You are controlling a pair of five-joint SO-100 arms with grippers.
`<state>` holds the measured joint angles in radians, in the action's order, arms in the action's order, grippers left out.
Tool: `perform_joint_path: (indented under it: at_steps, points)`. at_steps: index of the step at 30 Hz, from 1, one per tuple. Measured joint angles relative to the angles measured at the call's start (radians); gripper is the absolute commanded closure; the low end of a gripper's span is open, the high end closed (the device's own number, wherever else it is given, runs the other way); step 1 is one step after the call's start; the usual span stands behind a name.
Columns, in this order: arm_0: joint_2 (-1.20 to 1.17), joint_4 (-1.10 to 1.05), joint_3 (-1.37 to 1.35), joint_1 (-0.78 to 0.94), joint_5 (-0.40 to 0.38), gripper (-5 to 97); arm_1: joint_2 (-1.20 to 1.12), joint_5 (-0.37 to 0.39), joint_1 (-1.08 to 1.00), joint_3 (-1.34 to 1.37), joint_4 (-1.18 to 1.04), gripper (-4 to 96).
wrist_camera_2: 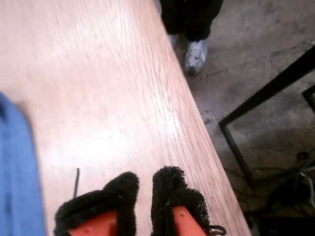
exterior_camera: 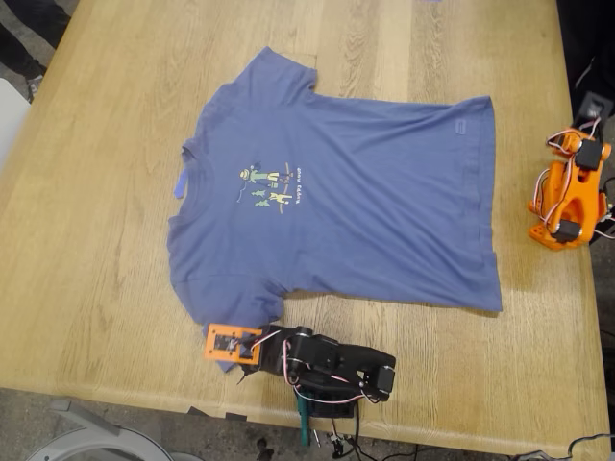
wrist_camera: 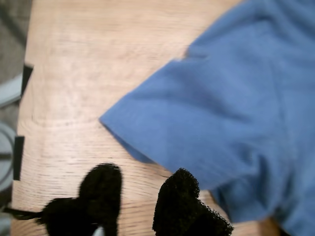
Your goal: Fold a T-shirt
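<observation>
The T-shirt (exterior_camera: 356,206) is lying spread flat on the wooden desk (exterior_camera: 86,250), filling the middle of the exterior view. Its collar is pointing toward the left of that view and its hem toward the right, and the small colourful print (exterior_camera: 271,184) on the chest is facing up. One sleeve is reaching toward the top of the exterior view, and the other is reaching toward the lower edge.

My first claw (wrist_camera: 140,194) is hovering over the desk just beside the lower sleeve (wrist_camera: 197,132). In the first wrist view its two black padded fingers (wrist_camera: 101,189) are standing a little apart, with bare wood between them, and they are not holding the cloth. In the exterior view this arm (exterior_camera: 317,360) is sitting at the bottom edge, just below the shirt.

My second claw (wrist_camera_2: 145,194) is hanging above bare wood near the desk edge, and only a strip of the blue cloth is showing at the side. Its padded fingers (wrist_camera_2: 170,189) are almost together, with a narrow gap and nothing between them. A person's shoe (wrist_camera_2: 197,54) is showing on the floor (wrist_camera_2: 266,59) beyond the desk. At the right edge of the exterior view an orange arm (exterior_camera: 569,187) is resting folded, well apart from the hem.
</observation>
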<state>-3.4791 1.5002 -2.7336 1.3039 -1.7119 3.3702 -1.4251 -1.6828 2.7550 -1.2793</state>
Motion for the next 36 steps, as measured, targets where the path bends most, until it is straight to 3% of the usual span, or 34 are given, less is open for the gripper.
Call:
perform_joint_path:
  at_steps: [6, 13, 20, 36]
  points:
    - [0.146, 0.104, 0.322, -0.063, 0.0, 54, -0.152, 0.029, 0.067, -0.371, -0.109, 75.0]
    - [0.382, 0.183, 0.687, -0.149, -0.009, 53, -0.374, 0.032, 0.308, -0.83, -0.227, 65.0]
    - [0.641, 0.187, 0.983, -0.23, -0.009, 51, -0.653, 0.018, 0.614, -1.261, -0.314, 63.5]
    - [1.117, -0.282, 1.065, -0.683, 0.009, 52, -1.235, 0.035, 1.485, -1.569, -0.259, 65.7]
